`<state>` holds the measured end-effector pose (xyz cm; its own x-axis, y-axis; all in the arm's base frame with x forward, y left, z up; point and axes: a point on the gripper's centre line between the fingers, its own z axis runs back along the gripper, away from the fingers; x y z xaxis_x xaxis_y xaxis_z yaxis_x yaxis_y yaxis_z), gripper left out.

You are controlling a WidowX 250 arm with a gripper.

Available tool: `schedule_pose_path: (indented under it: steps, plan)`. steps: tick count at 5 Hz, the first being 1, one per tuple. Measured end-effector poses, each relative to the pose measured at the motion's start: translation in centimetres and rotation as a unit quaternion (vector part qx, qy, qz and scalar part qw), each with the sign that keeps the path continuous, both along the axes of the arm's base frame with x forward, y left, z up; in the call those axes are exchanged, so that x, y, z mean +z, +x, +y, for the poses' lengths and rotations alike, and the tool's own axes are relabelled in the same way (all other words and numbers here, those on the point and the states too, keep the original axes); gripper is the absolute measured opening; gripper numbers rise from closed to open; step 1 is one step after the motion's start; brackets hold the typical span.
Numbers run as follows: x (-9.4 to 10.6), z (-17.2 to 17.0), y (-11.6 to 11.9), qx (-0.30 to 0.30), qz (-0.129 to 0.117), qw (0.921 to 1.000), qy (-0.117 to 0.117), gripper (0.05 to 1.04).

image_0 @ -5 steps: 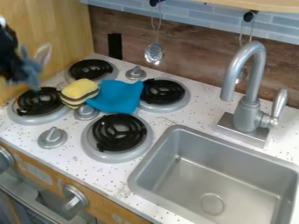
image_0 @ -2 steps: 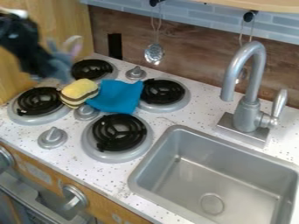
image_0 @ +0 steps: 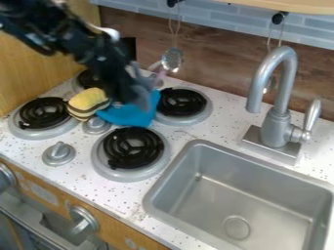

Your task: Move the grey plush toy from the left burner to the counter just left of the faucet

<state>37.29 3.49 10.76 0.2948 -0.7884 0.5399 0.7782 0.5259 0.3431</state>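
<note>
Gripper: the black gripper [image_0: 142, 96] is blurred and hangs over the cloth; it holds a grey plush toy, but how far open it is cannot be told.
Pale curved shape: this pinkish blur [image_0: 157, 70], at 1 o'clock from the gripper, is hard to make out.
Blue cloth: the soft, flat cloth [image_0: 123, 116] lies beneath the gripper, partly hidden; it is the centre for the hours below, 12 being the view's top.
Sponge: the yellow, dark-striped sponge [image_0: 87, 101] sits at 9 o'clock, beside the cloth.
Burners: black coils [image_0: 134, 148] in round grey pans sit at 3, 6, 9 and 11, the last partly covered by the arm.
Ladle: a shiny ladle [image_0: 172, 59] hangs at 1.
Faucet: the grey, arched faucet [image_0: 277, 128] stands at 3.
Sink: the smooth metal basin [image_0: 171, 168], cut off below, lies toward 5.
Wooden front: pale marks [image_0: 43, 192] at 7 are too small to read.
</note>
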Motion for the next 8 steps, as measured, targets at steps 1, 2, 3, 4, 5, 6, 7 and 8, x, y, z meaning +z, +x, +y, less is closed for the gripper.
schedule_pose_path:
  steps: [1, 2, 3, 4, 5, 6, 7, 8]
  plan:
    - [-2.2, -2.8, 1.6, -0.015, 0.019, 0.9996, -0.011, 0.328]
    - [-3.6, -4.1, 4.6, -0.016, 0.014, 0.9995, -0.023, 0.328]
    - [-4.8, -5.8, 6.8, -0.024, 0.009, 0.9995, -0.019, 0.328]
    - [-5.8, -6.0, 8.1, -0.025, 0.008, 0.9994, -0.023, 0.328]
    - [-6.3, -6.5, 9.4, -0.034, 0.011, 0.9988, -0.033, 0.367]
    - [-5.9, -6.9, 9.5, -0.043, 0.018, 0.9980, -0.043, 0.672]
    - [-6.5, -7.0, 9.1, -0.050, 0.023, 0.9977, -0.040, 0.960]
    - [-6.3, -7.1, 8.1, -0.049, 0.028, 0.9973, -0.048, 1.009]
